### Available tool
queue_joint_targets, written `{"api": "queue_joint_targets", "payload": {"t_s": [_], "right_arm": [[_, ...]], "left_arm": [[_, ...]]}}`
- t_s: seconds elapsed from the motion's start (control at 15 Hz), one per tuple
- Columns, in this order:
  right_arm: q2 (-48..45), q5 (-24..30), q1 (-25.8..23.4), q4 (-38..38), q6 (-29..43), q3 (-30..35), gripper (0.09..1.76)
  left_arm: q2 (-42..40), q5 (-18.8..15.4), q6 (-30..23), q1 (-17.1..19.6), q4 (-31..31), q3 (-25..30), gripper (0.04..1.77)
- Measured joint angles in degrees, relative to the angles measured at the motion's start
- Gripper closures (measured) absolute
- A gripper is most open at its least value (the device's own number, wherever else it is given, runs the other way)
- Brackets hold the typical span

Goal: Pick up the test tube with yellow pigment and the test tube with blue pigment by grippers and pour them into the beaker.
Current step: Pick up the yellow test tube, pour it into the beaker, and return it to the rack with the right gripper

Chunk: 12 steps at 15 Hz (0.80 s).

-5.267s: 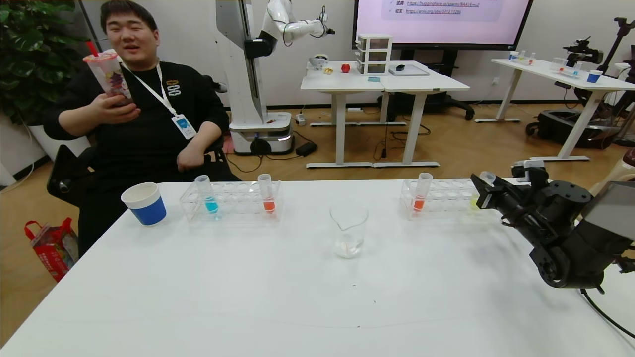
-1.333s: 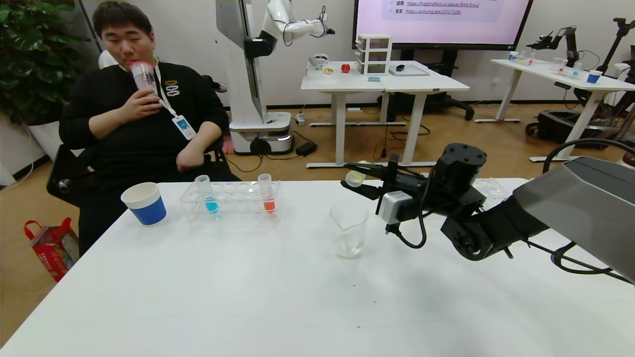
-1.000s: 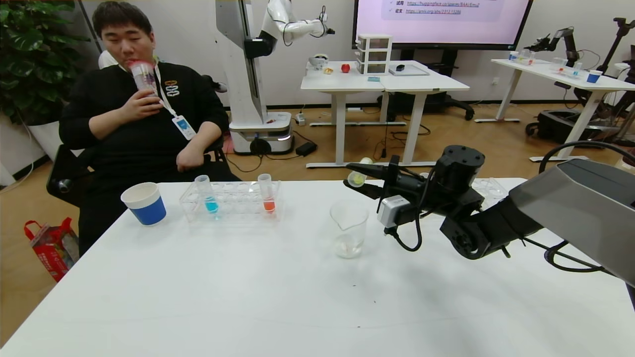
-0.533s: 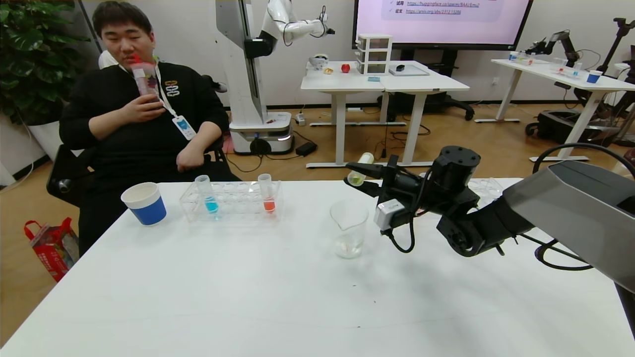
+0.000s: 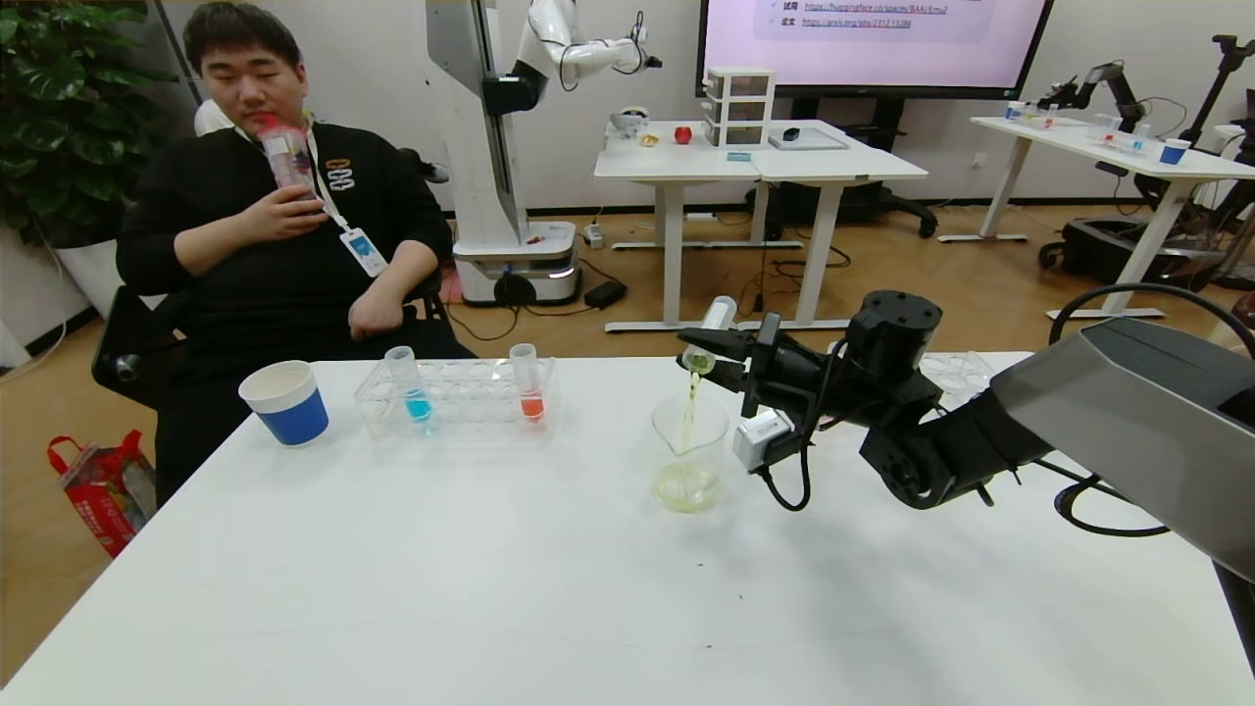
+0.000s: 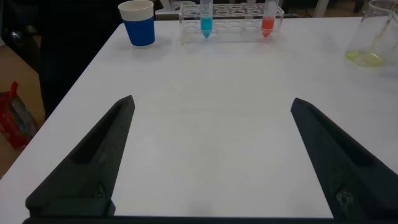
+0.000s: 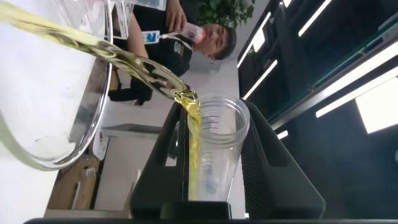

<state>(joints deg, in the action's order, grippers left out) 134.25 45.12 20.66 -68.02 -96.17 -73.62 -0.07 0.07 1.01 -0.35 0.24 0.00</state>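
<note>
My right gripper (image 5: 708, 359) is shut on the test tube with yellow pigment (image 5: 709, 331) and holds it tipped mouth-down over the beaker (image 5: 689, 453). A yellow stream runs from the tube into the beaker, and yellow liquid pools at its bottom. The right wrist view shows the tube (image 7: 214, 152) between the fingers (image 7: 273, 162) and the stream crossing the beaker rim (image 7: 93, 118). The test tube with blue pigment (image 5: 409, 385) stands upright in the left rack (image 5: 461, 404). My left gripper (image 6: 211, 106) is open and empty, low over the table's near left.
An orange-red tube (image 5: 528, 384) stands in the left rack. A blue-and-white paper cup (image 5: 285, 403) stands at the far left. A second clear rack (image 5: 956, 373) lies behind my right arm. A seated person (image 5: 275, 206) is across the table.
My right gripper has tipped the yellow tube further, mouth down, over the beaker. Yellow liquid now streams out and pools in the beaker, which was clear before.
</note>
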Motion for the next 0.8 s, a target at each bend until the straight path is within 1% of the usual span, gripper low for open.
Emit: {"api": "queue_joint_targets", "payload": {"t_s": [0.2,0.47,0.67,0.8], "right_arm": [[-0.1,-0.05,-0.02,0.91,-3.52,0.0,1.36],[-1.34,-0.05,0.09,6.01,-10.96,-0.02,1.36],[-2.28,-0.05,0.61,7.06,-11.74,-0.11,1.36],[-2.67,-0.05,0.85,7.23,-10.47,0.06,1.36]], "left_arm": [[0.0,0.0,-0.02,0.0,0.02,0.0,0.06],[0.0,0.0,0.02,0.0,0.02,0.0,0.06],[0.0,0.0,0.0,0.0,0.0,0.0,0.06],[0.0,-0.02,-0.02,0.02,0.0,0.0,0.06]]}}
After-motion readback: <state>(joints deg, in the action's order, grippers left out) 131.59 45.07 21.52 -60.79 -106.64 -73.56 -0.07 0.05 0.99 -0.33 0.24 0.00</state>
